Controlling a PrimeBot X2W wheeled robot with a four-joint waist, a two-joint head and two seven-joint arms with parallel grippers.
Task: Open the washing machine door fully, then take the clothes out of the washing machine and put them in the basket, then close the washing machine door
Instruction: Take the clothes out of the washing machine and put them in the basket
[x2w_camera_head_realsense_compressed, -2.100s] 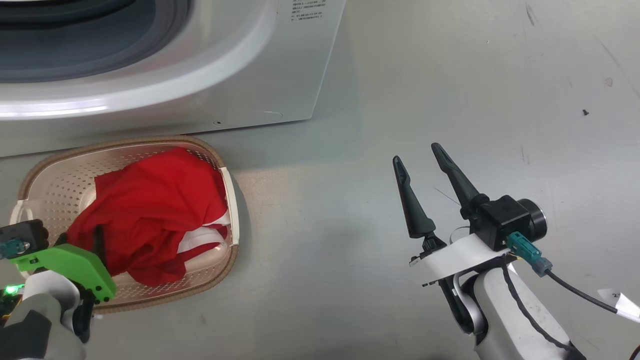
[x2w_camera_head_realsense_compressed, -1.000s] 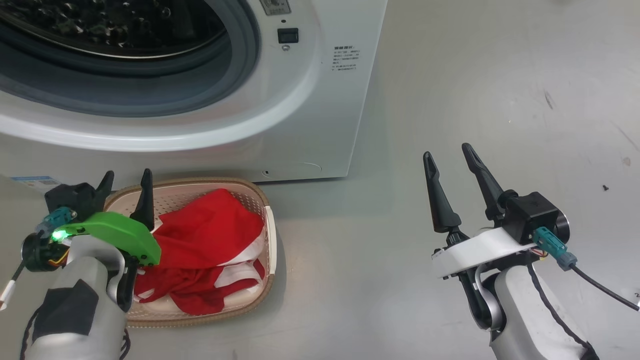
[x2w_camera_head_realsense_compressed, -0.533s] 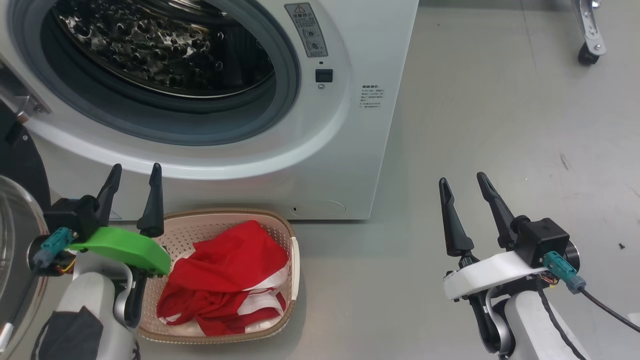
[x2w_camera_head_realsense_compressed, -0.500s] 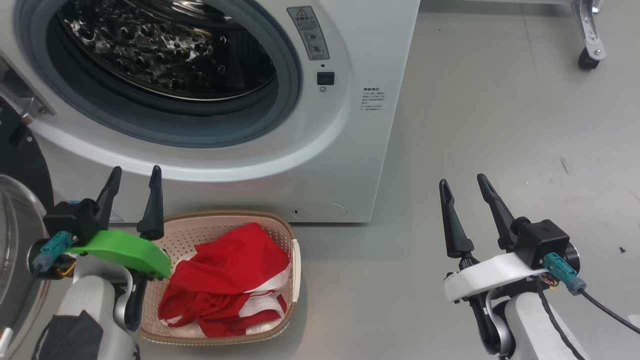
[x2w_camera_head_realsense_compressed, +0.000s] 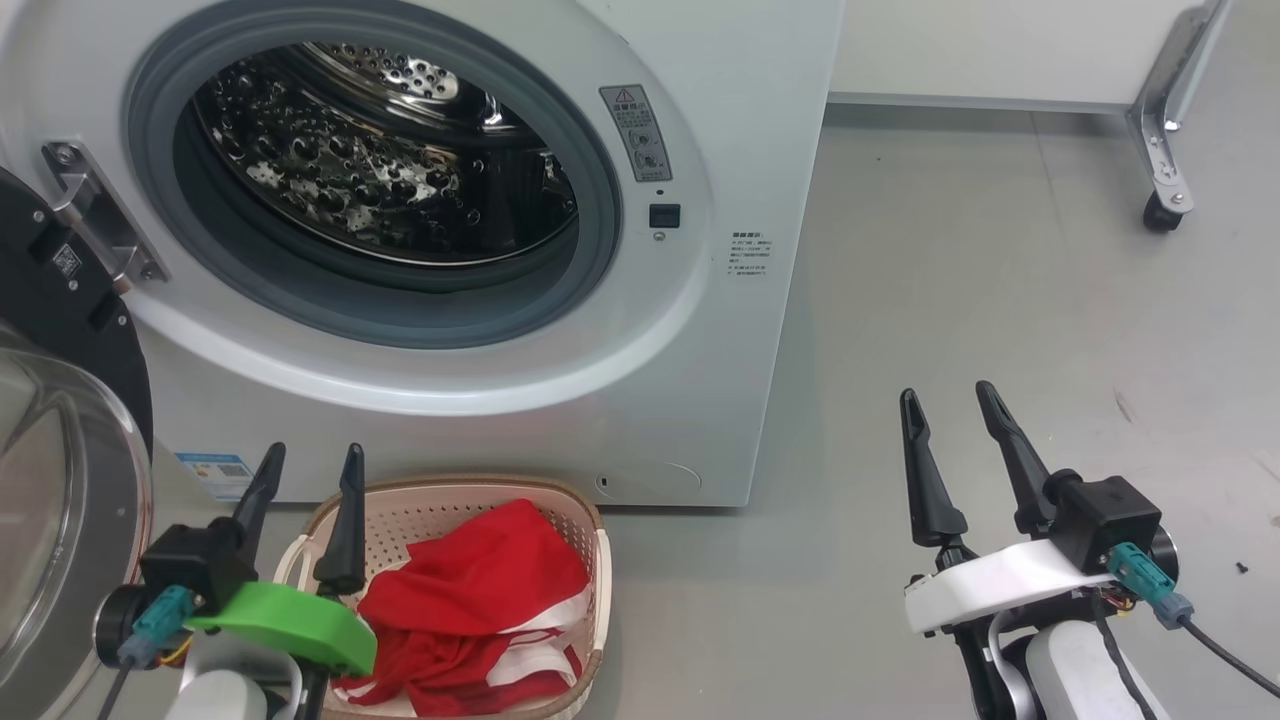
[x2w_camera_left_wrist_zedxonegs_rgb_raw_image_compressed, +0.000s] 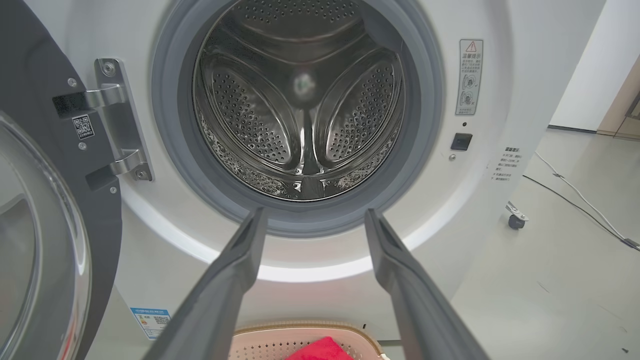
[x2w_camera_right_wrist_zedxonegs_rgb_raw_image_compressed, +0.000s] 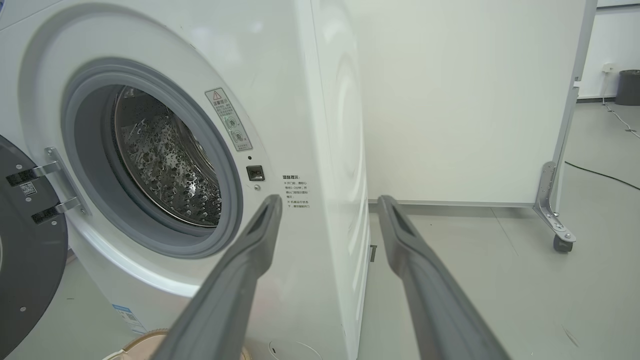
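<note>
The white front-loading washing machine (x2w_camera_head_realsense_compressed: 700, 330) stands ahead of both grippers. Its grey-ringed drum mouth (x2w_camera_head_realsense_compressed: 600, 230) lies above and beyond the left gripper (x2w_camera_head_realsense_compressed: 313, 452), and up to the left of the right gripper (x2w_camera_head_realsense_compressed: 946, 392). Between the left gripper's fingers, the steel drum (x2w_camera_left_wrist_zedxonegs_rgb_raw_image_compressed: 300, 100) shows its perforated wall and paddles. The washing machine door (x2w_camera_head_realsense_compressed: 60, 500) is swung open on its hinge (x2w_camera_head_realsense_compressed: 100, 220), with its black rim and clear glass bowl just left of the left gripper. A white panel on a castor foot (x2w_camera_head_realsense_compressed: 1160, 170) stands well beyond the right gripper, to its right. The cream basket (x2w_camera_head_realsense_compressed: 430, 515) with a brown rim sits on the grey floor (x2w_camera_head_realsense_compressed: 900, 300) at the machine's foot, just right of and below the left gripper's fingers. The red clothes (x2w_camera_head_realsense_compressed: 480, 590) with white trim lie heaped inside it. Both grippers have their fingers spread wide, holding nothing. A small blue label (x2w_camera_head_realsense_compressed: 225, 472) on the machine sits just left of the left gripper's fingertips.
</note>
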